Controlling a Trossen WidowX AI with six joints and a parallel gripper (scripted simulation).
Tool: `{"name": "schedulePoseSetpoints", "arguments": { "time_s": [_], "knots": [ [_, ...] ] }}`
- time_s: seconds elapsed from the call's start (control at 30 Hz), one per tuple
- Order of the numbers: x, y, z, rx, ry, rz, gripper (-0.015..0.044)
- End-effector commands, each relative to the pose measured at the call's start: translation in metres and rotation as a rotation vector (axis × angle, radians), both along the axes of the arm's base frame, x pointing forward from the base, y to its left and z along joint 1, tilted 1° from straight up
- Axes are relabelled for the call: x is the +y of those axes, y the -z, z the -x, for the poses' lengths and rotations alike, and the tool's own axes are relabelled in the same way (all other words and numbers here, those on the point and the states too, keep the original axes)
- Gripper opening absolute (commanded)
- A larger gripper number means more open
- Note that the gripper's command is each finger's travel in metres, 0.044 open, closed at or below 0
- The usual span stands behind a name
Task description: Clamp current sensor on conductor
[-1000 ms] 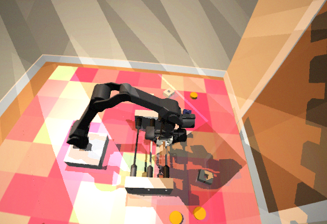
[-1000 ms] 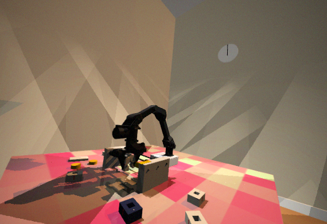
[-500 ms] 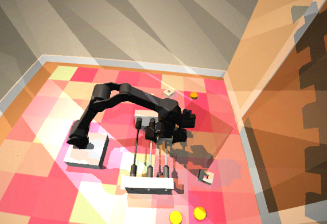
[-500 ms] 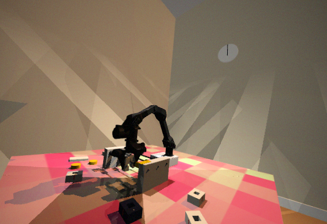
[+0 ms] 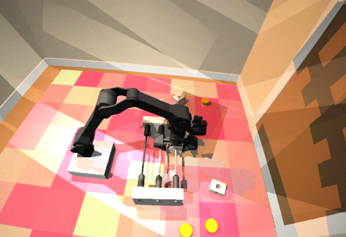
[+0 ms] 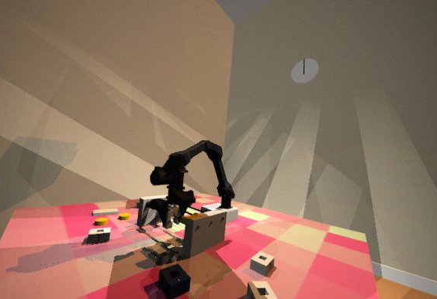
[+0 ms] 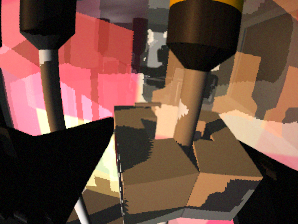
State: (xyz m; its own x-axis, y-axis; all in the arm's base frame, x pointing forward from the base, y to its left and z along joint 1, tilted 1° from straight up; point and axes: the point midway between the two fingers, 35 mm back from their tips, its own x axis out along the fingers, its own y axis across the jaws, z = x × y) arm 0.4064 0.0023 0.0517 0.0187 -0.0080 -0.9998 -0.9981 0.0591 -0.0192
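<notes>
My gripper [image 5: 173,145] [image 6: 169,215] [image 7: 164,129] is shut on the split-core sensor [image 7: 165,170], a brownish block between my two dark fingers. The sensor sits round the right-hand conductor [image 5: 175,164] [image 7: 192,107], whose rod rises out of its top face. That conductor ends in a dark cap with a yellow band [image 7: 205,4] [image 6: 192,217]. A seam runs across the sensor's top; I cannot tell whether it is latched, and I see no arrow. A second conductor [image 5: 159,158] [image 7: 50,85] runs parallel on the left, and a third [image 5: 144,152] lies beyond it.
The conductors span a far block [image 5: 153,120] and a near white block [image 5: 157,197] [image 6: 205,234]. The arm stands on a white pedestal [image 5: 90,166]. Hollow square blocks [image 5: 217,186] [image 5: 179,97] [image 6: 175,280] [image 6: 262,264] and yellow discs [image 5: 186,229] [image 5: 211,225] [image 5: 205,101] lie around.
</notes>
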Motion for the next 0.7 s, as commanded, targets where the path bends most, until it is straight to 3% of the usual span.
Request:
{"name": "schedulePoseSetpoints", "arguments": {
  "time_s": [0.0, 0.63, 0.67],
  "knots": [
    [0.0, -0.014, 0.001, -0.022, -0.001, 0.002, 0.0],
    [0.0, -0.014, 0.001, -0.022, -0.001, 0.002, 0.0],
    [0.0, 0.0, 0.0, 0.0, 0.0, 0.0, 0.0]
  ]
}}
